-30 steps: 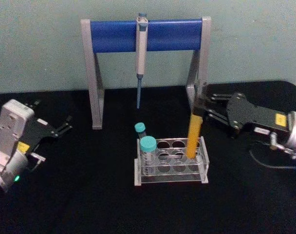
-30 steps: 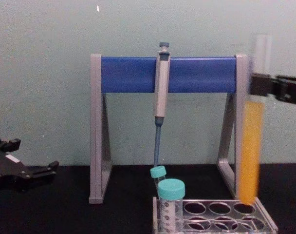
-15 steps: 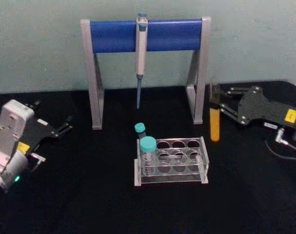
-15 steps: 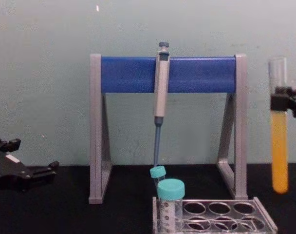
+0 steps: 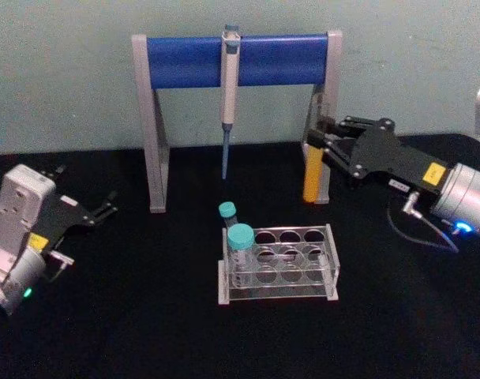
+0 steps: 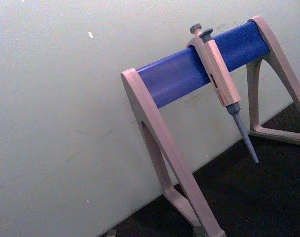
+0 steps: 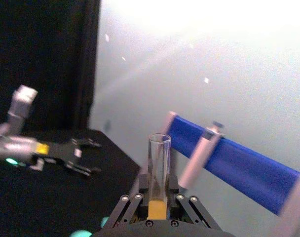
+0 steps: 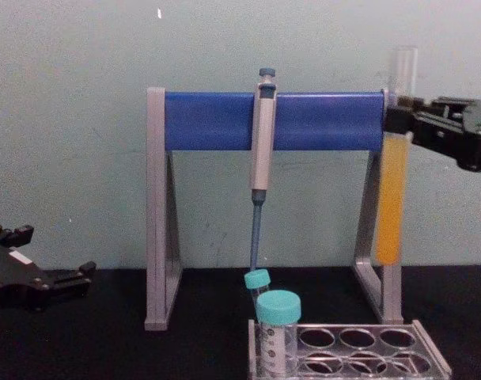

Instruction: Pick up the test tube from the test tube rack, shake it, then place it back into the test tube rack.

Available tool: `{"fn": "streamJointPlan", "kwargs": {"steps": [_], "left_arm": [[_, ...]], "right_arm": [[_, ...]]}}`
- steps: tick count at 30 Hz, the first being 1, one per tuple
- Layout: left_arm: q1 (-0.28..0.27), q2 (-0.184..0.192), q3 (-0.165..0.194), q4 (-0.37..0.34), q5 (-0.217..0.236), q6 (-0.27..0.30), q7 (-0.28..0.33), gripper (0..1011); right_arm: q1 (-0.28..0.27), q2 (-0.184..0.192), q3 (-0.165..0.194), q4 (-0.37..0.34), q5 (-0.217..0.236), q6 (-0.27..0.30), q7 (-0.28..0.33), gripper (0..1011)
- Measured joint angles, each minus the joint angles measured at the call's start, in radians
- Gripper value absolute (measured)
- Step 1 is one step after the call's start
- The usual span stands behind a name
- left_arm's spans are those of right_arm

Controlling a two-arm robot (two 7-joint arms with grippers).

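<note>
The test tube (image 5: 309,178), clear glass with orange-yellow liquid, hangs upright in the air, and my right gripper (image 5: 313,142) is shut on its upper part. It sits just in front of the stand's right leg, well above and behind the right end of the test tube rack (image 5: 330,257). From the chest, the test tube (image 8: 390,207) is level with the blue bar, high over the test tube rack (image 8: 421,336), with my right gripper (image 8: 395,123) coming in from the right. The right wrist view has the test tube (image 7: 159,168) standing between the fingers. My left gripper (image 5: 106,207) rests open at the far left.
Two teal-capped tubes (image 5: 240,237) stand in the rack's left end. Behind the rack rises the grey-and-blue pipette stand (image 5: 185,59), with a grey pipette (image 5: 228,79) hanging from its bar. That stand (image 6: 189,79) also faces the left wrist. The tabletop is black.
One second ago the tube's bottom was at the rack's back right hole. It then swung out to the right, and has now come back left and higher, in front of the stand's right leg.
</note>
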State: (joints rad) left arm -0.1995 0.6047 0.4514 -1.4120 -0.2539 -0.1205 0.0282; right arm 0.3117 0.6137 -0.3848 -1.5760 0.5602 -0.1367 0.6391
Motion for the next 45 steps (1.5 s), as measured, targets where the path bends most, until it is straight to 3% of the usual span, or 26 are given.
{"fn": "streamJointPlan", "kwargs": {"steps": [3, 5, 7, 12, 18, 21, 24, 30, 37, 45], "left_arm": [[0.0, 0.0, 0.0, 0.0, 0.0, 0.0, 0.0, 1001], [0.0, 0.0, 0.0, 0.0, 0.0, 0.0, 0.0, 1001], [0.0, 0.0, 0.0, 0.0, 0.0, 0.0, 0.0, 1001], [0.0, 0.0, 0.0, 0.0, 0.0, 0.0, 0.0, 1001], [0.0, 0.0, 0.0, 0.0, 0.0, 0.0, 0.0, 1001], [0.0, 0.0, 0.0, 0.0, 0.0, 0.0, 0.0, 1001], [0.0, 0.0, 0.0, 0.0, 0.0, 0.0, 0.0, 1001], [0.0, 0.0, 0.0, 0.0, 0.0, 0.0, 0.0, 1001], [0.0, 0.0, 0.0, 0.0, 0.0, 0.0, 0.0, 1001], [0.0, 0.0, 0.0, 0.0, 0.0, 0.0, 0.0, 1001]], "right_arm": [[0.002, -0.008, -0.002, 0.0, 0.034, 0.01, 0.033, 221], [0.007, -0.006, -0.01, 0.0, 0.095, 0.036, 0.096, 221], [0.01, 0.0, -0.014, 0.001, 0.125, 0.052, 0.126, 221], [0.02, 0.042, -0.026, 0.002, 0.196, 0.089, 0.221, 221], [0.019, 0.106, -0.032, -0.008, 0.191, 0.075, 0.263, 221], [0.014, 0.126, -0.032, -0.012, 0.174, 0.06, 0.255, 221], [0.005, 0.147, -0.027, -0.011, 0.136, 0.035, 0.207, 221], [-0.003, 0.137, -0.014, -0.002, 0.063, 0.015, 0.098, 221], [0.002, 0.063, 0.001, 0.022, 0.012, 0.011, -0.002, 221], [0.015, -0.015, 0.013, 0.052, 0.039, 0.019, -0.018, 221]]}}
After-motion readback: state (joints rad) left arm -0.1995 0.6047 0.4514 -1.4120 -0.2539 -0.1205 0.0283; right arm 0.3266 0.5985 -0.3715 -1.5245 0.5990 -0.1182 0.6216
